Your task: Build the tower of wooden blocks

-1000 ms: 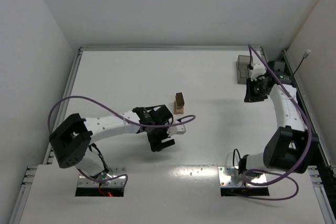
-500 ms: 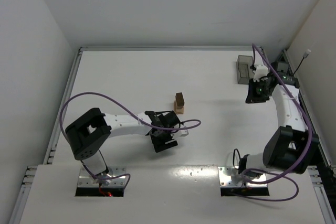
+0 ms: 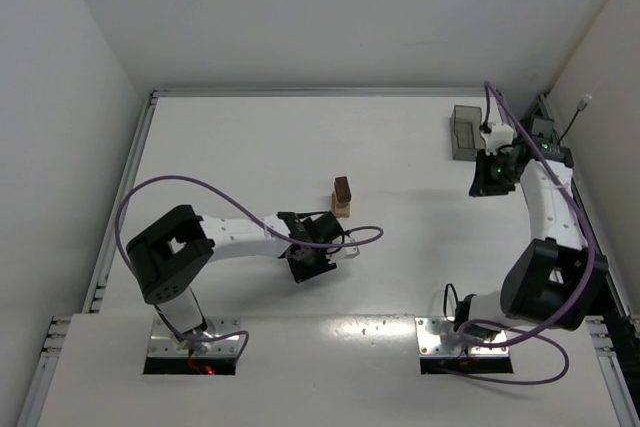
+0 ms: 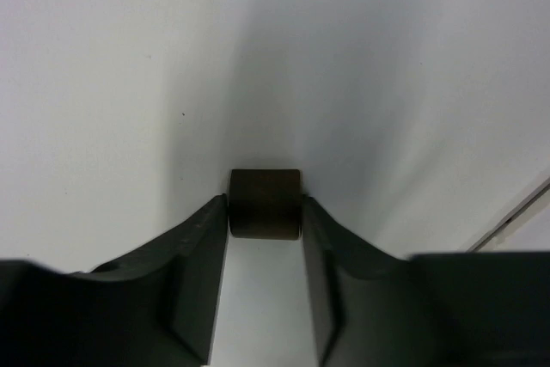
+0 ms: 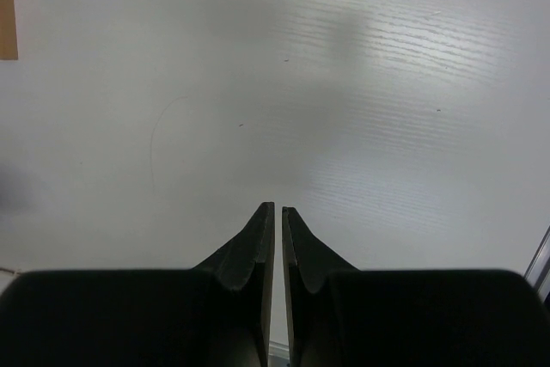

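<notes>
Overhead, the left gripper (image 3: pixel 304 267) hides its pinched dark block (image 4: pixel 265 204) — seen wrist-side only.

The left gripper (image 4: pixel 265 212) squeezed a small dark brown block (image 4: pixel 265 202) between its two black fingers (image 4: pixel 199 251). The white table (image 4: pixel 112 75) was behind it.
</notes>
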Controlling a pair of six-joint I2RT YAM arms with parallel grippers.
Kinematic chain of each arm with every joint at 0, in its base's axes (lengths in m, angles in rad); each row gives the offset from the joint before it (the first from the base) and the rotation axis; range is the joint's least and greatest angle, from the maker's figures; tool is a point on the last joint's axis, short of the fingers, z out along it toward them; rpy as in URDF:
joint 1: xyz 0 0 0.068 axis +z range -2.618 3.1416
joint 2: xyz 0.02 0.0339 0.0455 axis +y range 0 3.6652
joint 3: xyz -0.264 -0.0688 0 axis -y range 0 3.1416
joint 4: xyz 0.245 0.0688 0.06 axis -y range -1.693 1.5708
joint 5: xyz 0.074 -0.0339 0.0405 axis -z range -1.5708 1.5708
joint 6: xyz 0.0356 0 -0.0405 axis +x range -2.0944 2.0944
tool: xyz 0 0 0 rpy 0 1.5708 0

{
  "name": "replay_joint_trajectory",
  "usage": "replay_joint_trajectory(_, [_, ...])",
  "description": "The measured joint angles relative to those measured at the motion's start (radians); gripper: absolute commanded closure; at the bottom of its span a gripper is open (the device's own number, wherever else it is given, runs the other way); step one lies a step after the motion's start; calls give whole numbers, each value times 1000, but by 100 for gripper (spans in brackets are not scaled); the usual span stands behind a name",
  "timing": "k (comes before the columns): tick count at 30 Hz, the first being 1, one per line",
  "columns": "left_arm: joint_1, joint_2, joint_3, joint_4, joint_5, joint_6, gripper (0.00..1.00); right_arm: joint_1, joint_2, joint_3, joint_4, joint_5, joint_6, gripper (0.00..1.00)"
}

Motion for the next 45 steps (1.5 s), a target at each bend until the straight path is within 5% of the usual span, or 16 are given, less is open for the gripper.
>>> replay_joint_trajectory(2, [0,0,0,0,4,-3,77,-3,0,2,-2,0,0,95])
replay_joint_trajectory(4, [0,0,1,0,7,1,100,-6,0,4,-5,0,0,95])
replay_joint_trajectory(12, [-2,-68,15,-24,-29,-65,100,-6,5,5,-23,-29,9,95])
replay_joint_trajectory(18, [-4,-202,129,-88,-296,-351,100,-6,6,-3,-34,-76,27,95])
replay_joint_trajectory(22, [-4,-192,305,-171,-341,-474,100,-6,6,-33,-37,-89,42,94])
replay_joint_trajectory(33, [3,104,824,-268,-328,-642,100,-19,-1,-48,-39,-107,49,94])
replay_joint_trajectory(45, [53,317,985,-311,-391,-679,100,-25,-33,-64,-40,-109,50,94])
